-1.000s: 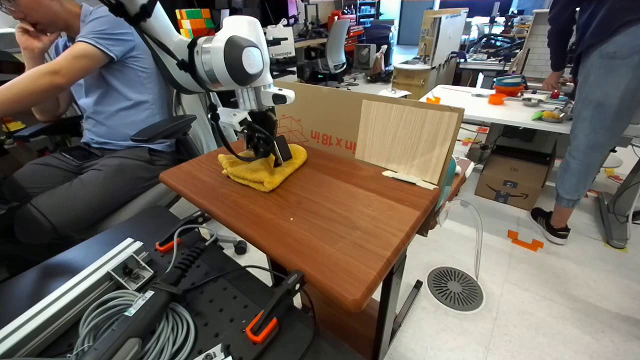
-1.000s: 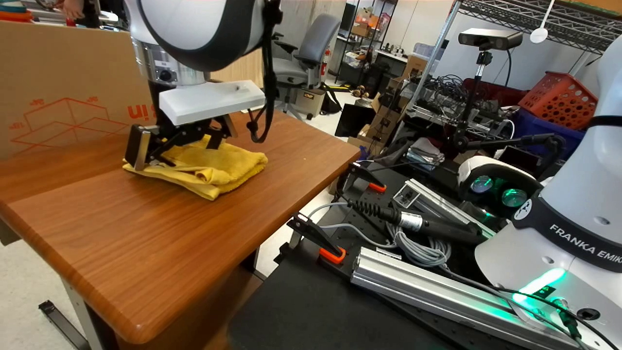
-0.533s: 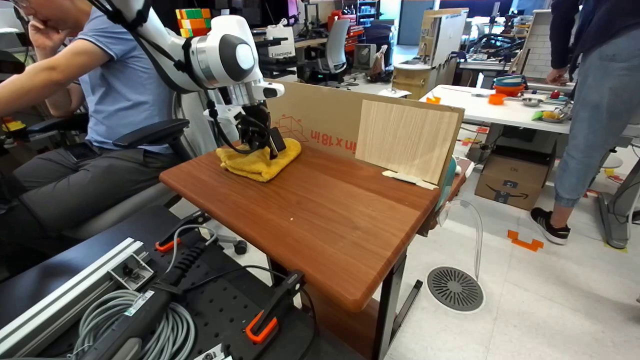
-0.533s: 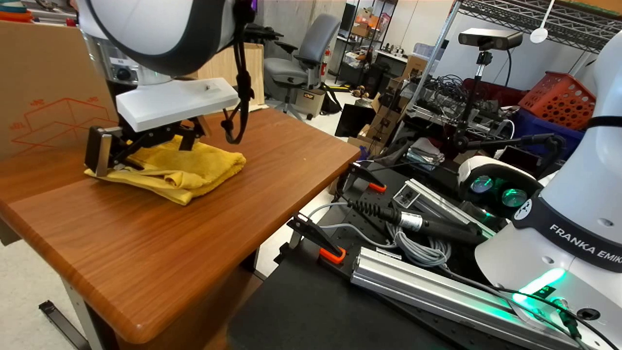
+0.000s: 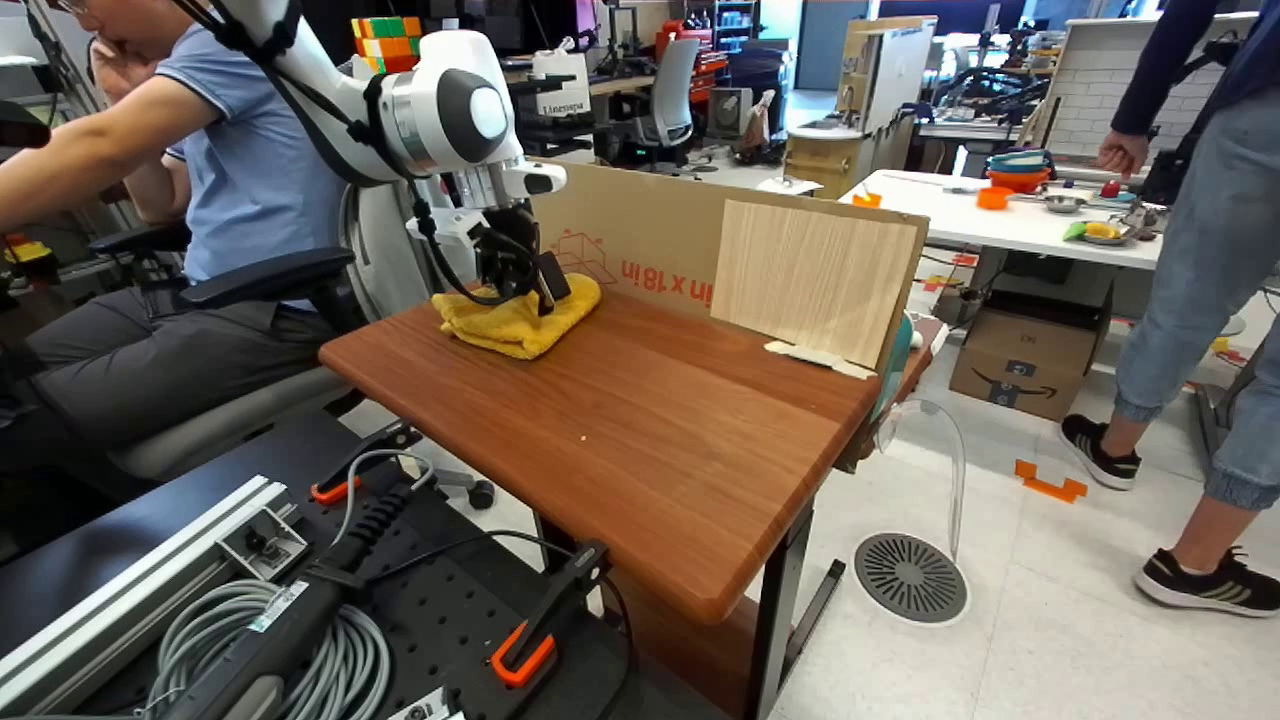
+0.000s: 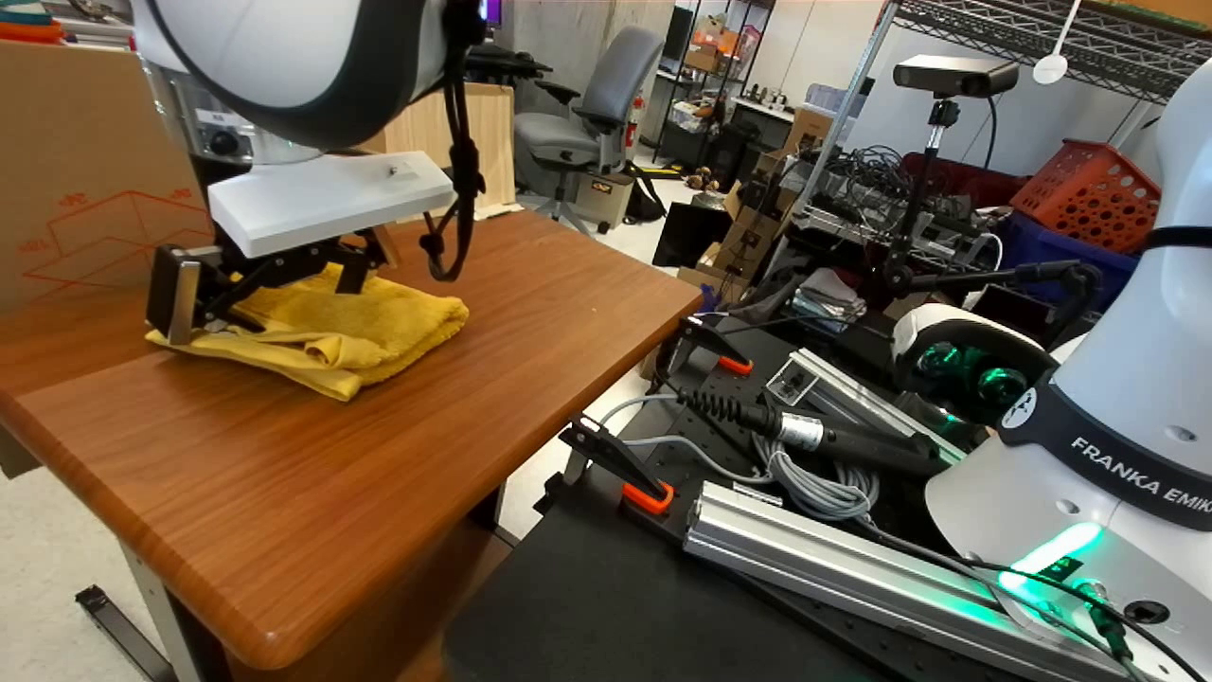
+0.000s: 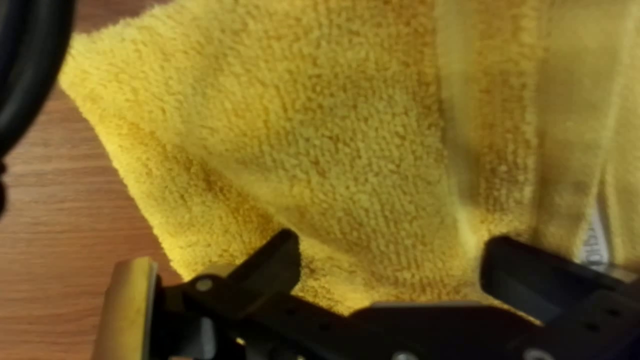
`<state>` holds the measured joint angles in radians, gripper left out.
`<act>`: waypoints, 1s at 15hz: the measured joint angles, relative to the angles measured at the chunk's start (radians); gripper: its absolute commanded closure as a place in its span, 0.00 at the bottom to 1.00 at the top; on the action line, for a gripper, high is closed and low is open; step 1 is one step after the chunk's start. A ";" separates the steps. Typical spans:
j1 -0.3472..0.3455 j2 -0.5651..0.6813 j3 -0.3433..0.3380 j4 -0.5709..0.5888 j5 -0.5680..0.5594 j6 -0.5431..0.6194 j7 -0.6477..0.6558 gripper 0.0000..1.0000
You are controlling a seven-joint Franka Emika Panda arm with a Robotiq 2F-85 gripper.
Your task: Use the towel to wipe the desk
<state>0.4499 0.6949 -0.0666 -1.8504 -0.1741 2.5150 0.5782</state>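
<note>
A folded yellow towel [image 5: 510,335] lies on the brown wooden desk [image 5: 660,450], near the cardboard side. It also shows in an exterior view [image 6: 407,327] and fills most of the wrist view [image 7: 340,140]. My gripper [image 7: 392,250] is on top of the towel, pointing down. Its two fingers are spread wide, with towel surface visible between them, so it is open. In an exterior view the gripper [image 6: 265,303] presses or rests on the towel; exact finger contact is partly hidden. A small pale speck [image 5: 583,438] lies on the desk.
A cardboard panel [image 5: 640,240] stands along the desk's back edge, with a light wooden board [image 5: 815,280] against it. A seated person [image 5: 260,200] is close to the desk. A black table [image 6: 568,587] with clamps, cables and the robot base [image 6: 1070,530] adjoins the desk.
The gripper and towel have slid together across the desk, leftward in an exterior view and slightly up and left in an exterior view. The movement is small in the last half second.
</note>
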 measured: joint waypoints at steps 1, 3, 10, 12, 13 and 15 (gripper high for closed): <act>0.000 0.001 0.000 0.001 0.000 0.001 0.000 0.00; 0.001 0.002 0.000 0.004 0.000 0.001 0.000 0.00; 0.003 0.010 0.000 0.018 -0.004 0.001 -0.002 0.00; 0.003 0.011 0.000 0.020 -0.010 0.000 -0.002 0.00; 0.003 0.011 0.000 0.021 -0.010 -0.005 -0.001 0.00; 0.003 0.011 0.002 0.026 -0.009 -0.024 0.006 0.00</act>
<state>0.4532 0.7063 -0.0648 -1.8248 -0.1827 2.4912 0.5839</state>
